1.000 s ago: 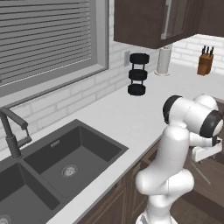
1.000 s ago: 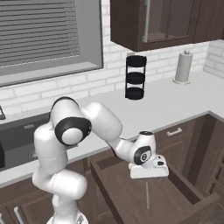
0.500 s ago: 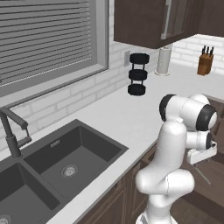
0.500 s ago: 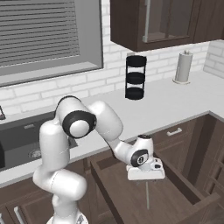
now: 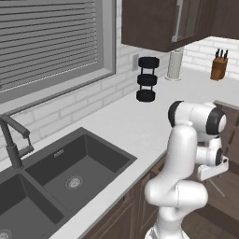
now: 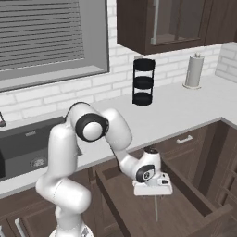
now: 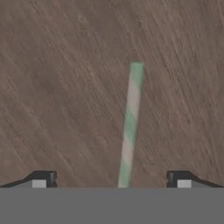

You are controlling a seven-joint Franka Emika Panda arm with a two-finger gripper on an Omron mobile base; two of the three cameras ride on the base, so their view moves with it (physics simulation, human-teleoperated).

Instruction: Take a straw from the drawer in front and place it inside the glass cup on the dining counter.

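Note:
The dark-brown drawer [image 6: 121,200] stands pulled out below the white worktop. On its wooden floor lies the straw [image 7: 130,127], thin, with pale green and whitish stripes; it also shows as a thin pale line at straw [image 6: 157,209] and straw [image 5: 216,187]. My gripper [image 7: 111,179] points down into the drawer, open, with the near end of the straw running between its two fingertips [image 7: 43,178]. From the base cameras the hand sits low over the drawer, gripper [image 6: 154,193] and gripper [image 5: 213,172], right above the straw. The glass cup and dining counter are out of view.
A dark double sink [image 5: 70,175] with a tap [image 5: 11,144] lies to the left. A black three-tier rack [image 6: 143,82], a paper towel roll [image 6: 193,71] and a knife block [image 5: 218,69] stand on the worktop. Dark wall cabinets [image 6: 157,23] hang above. The drawer's walls [image 6: 203,199] flank the hand.
The arm's elbow has swung over and the hand has sunk a little lower into the drawer, closer to the straw. The straw has not moved.

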